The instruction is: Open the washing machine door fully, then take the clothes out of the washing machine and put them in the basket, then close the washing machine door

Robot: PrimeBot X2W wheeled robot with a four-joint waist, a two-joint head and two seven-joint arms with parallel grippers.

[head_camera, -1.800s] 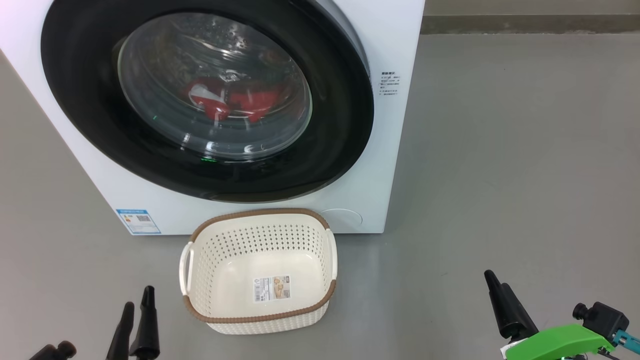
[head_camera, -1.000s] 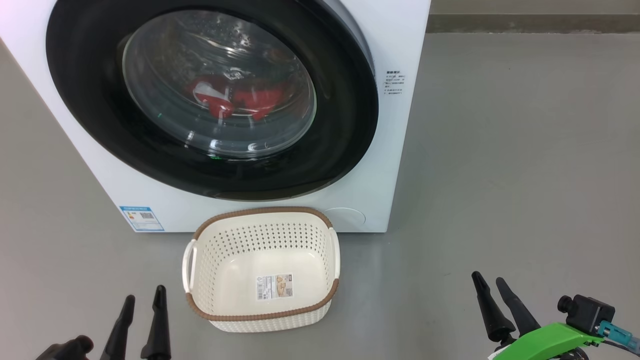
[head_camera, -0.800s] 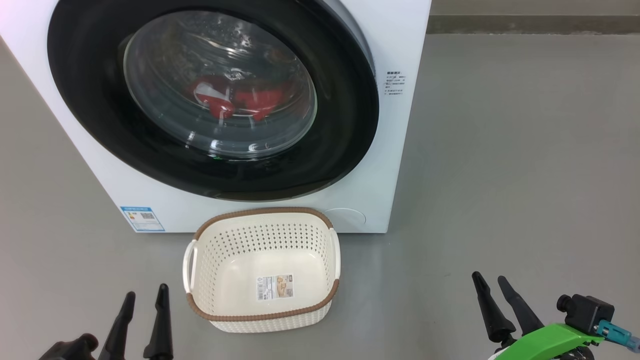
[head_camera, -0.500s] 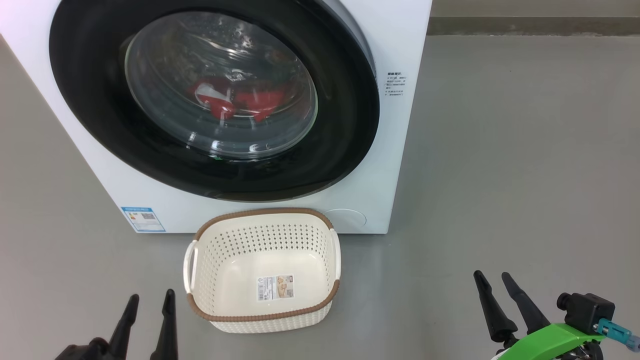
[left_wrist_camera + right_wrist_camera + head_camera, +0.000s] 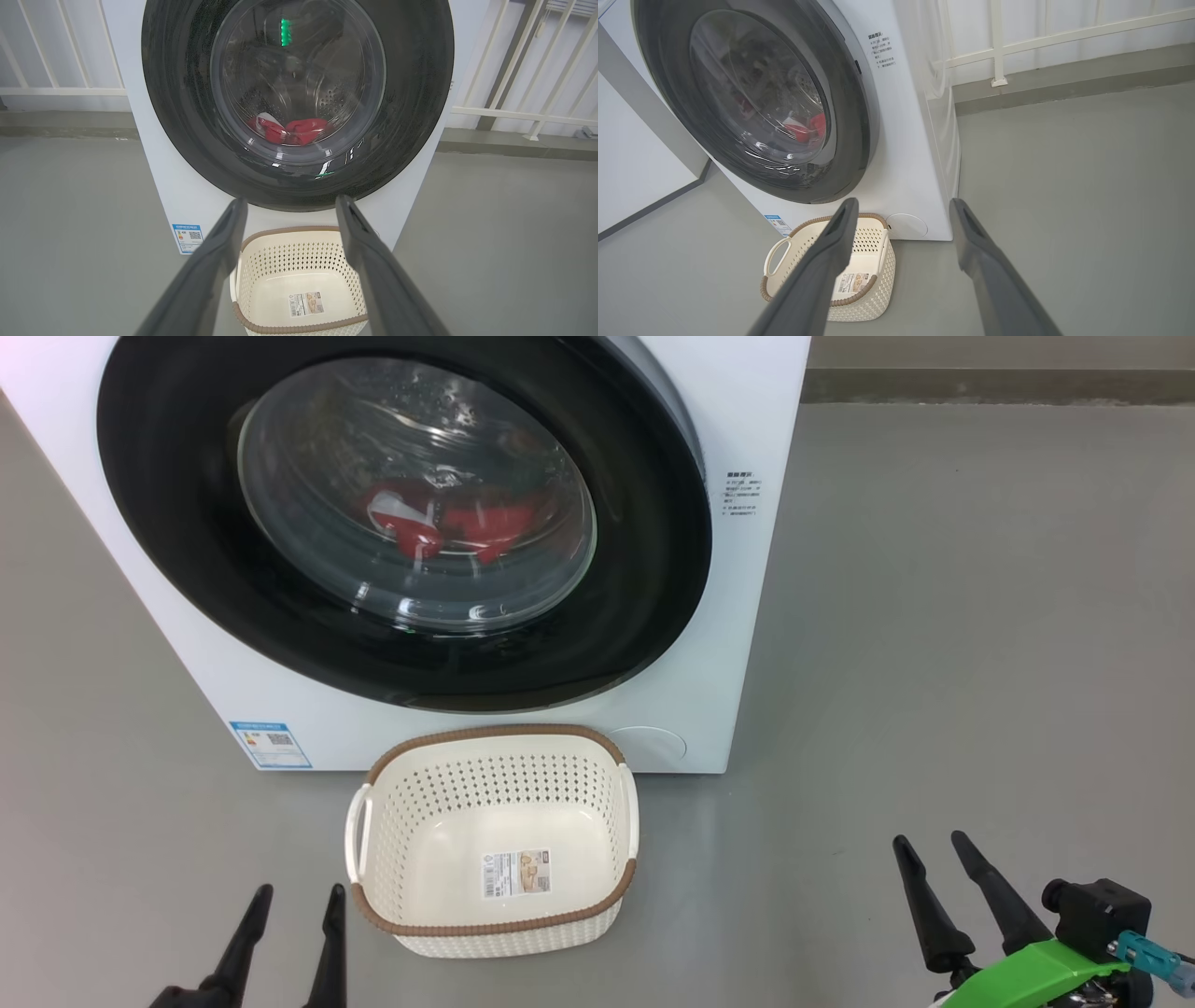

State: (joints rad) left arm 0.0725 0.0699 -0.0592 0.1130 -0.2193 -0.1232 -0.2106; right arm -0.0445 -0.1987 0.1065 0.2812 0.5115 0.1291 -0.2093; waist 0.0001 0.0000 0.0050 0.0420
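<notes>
Head view: left tool (image 5: 301,892) agape, empty

You see the clothes (image 5: 805,128) lying red behind the glass of the washing machine door (image 5: 852,116). The basket (image 5: 873,298) stands on the floor (image 5: 1064,186) just before the washing machine (image 5: 906,154). Your right gripper (image 5: 903,203) holds nothing, jaws spread apart.

The washing machine (image 5: 728,644) stands on the floor (image 5: 934,616) ahead of me, with the door (image 5: 653,569) on its front and the clothes (image 5: 467,523) inside, behind the door glass. The basket (image 5: 495,733) sits on the floor just before the machine, below the door. My left tool (image 5: 300,891) is near the basket's left; my right tool (image 5: 929,840), well apart on its right.
</notes>
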